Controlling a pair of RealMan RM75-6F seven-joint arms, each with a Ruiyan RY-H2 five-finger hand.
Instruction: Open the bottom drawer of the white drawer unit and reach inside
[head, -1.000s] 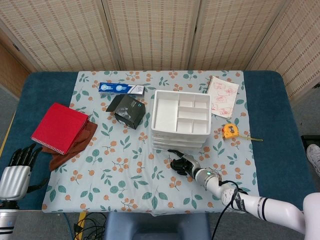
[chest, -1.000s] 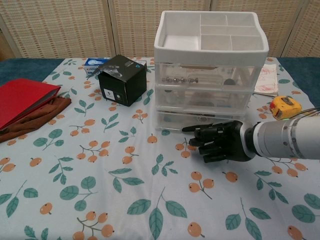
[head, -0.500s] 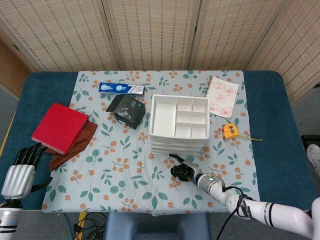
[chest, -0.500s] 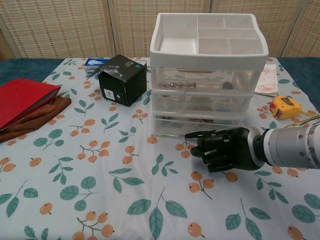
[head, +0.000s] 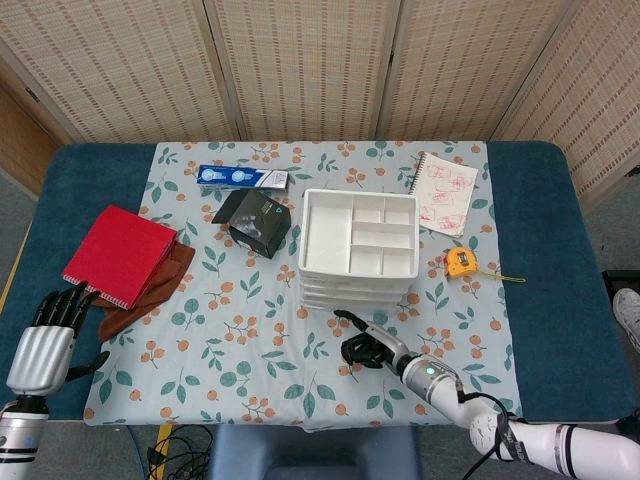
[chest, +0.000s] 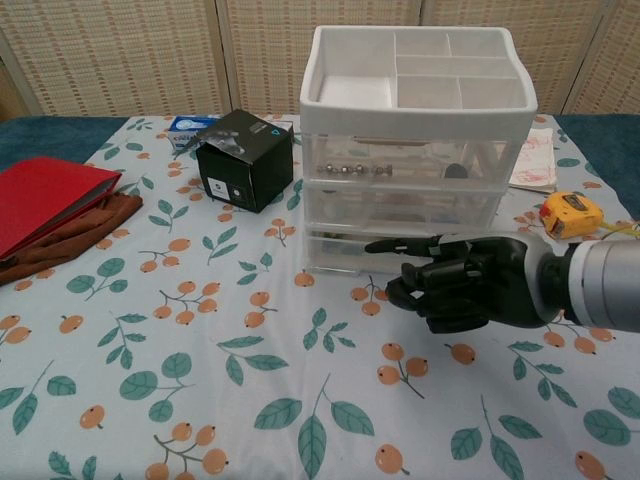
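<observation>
The white drawer unit (head: 360, 250) (chest: 415, 150) stands mid-table, with an open compartment tray on top and three clear drawers below. Its bottom drawer (chest: 345, 250) looks closed. My right hand (chest: 470, 282) (head: 368, 347) is just in front of that drawer, fingers curled in and one finger stretched leftward across the drawer front. Whether that finger touches the drawer I cannot tell; nothing is held. My left hand (head: 48, 338) hangs off the table's near left edge, fingers spread and holding nothing.
A black box (chest: 245, 158) sits left of the unit, a red notebook (head: 120, 255) on brown cloth further left. A yellow tape measure (chest: 570, 213) and a sketch pad (head: 447, 192) lie to the right. A blue toothpaste box (head: 242, 177) is behind.
The drawer unit has slid a little toward me. My right hand drew back toward me, then rose slightly, with its finger now level with the bottom drawer. The left hand barely moved.
</observation>
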